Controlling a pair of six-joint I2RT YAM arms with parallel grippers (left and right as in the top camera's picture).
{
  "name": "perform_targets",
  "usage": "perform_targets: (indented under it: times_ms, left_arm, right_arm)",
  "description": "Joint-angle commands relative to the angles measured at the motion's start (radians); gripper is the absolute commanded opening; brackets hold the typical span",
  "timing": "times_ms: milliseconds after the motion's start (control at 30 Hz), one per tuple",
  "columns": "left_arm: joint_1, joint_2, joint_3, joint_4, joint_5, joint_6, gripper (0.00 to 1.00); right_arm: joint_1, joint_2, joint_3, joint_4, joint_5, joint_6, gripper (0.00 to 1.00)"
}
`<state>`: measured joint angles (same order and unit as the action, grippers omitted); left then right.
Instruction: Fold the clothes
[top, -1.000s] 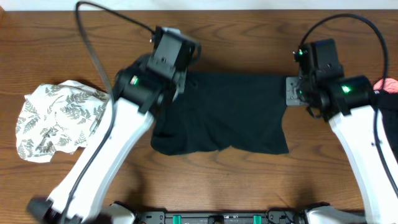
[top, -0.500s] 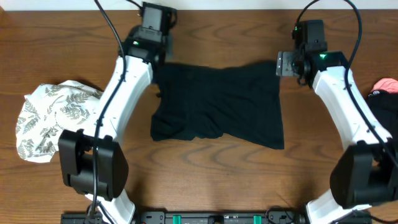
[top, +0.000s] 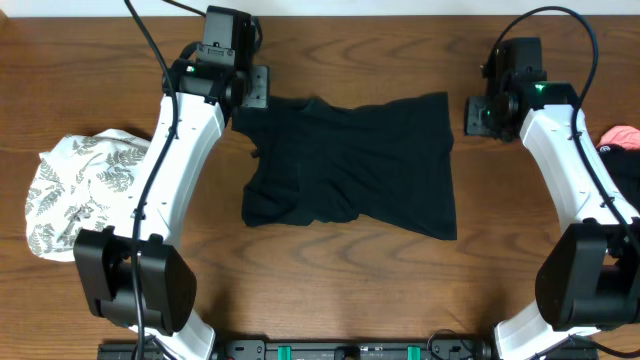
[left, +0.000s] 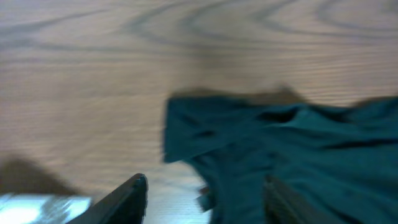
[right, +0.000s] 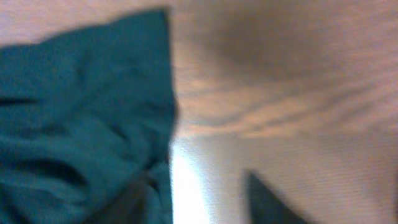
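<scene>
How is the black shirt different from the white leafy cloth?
The shirt is plain black; the cloth is white with grey leaves. The shirt lies spread out, mostly flat; the cloth is scrunched in a heap. The shirt sits mid-table; the cloth is off to the left side. Both are soft fabric lying on the wooden table.

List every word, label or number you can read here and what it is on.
None readable. The black shirt is plain; the white cloth bears only a leaf print.
Pale marks on the dark garment at the right edge: too small to read.
</scene>
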<state>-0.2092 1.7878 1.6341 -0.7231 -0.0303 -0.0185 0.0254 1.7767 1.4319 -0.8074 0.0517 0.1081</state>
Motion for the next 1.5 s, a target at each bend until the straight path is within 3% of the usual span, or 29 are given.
perform_targets:
  times_ms: [0,67,133,267,433,933,1267,1467]
  left_arm:
    - [0.0,0.026,0.008,0.038,0.184,0.01,0.49]
    - [0.0,0.048,0.008,0.047,0.216,0.011,0.34]
    - [0.0,0.07,0.008,0.042,0.263,0.011,0.2]
    - [-0.005,0.114,0.008,-0.01,0.36,0.011,0.07]
    - [-0.027,0.145,0.008,-0.048,0.356,0.042,0.06]
    - [-0.129,0.309,0.007,0.068,0.359,0.092,0.07]
    - [-0.135,0.355,0.006,0.228,0.291,0.119,0.11]
    - [-0.135,0.449,0.006,0.34,0.283,0.109,0.13]
  right_arm:
    - [0.01,-0.003,0.013,0.066,-0.184,0.0,0.14]
    - [0.015,0.021,0.012,0.115,-0.236,0.005,0.03]
    - [0.021,0.055,0.012,0.143,-0.249,0.033,0.01]
    - [0.043,0.143,0.012,0.148,-0.309,0.063,0.01]
    - [0.073,0.197,0.012,0.147,-0.327,0.03,0.01]
    - [0.077,0.394,0.012,0.424,-0.214,0.064,0.01]
    - [0.023,0.484,0.012,0.535,-0.058,0.105,0.02]
    - [-0.022,0.483,0.02,0.584,0.013,0.059,0.02]
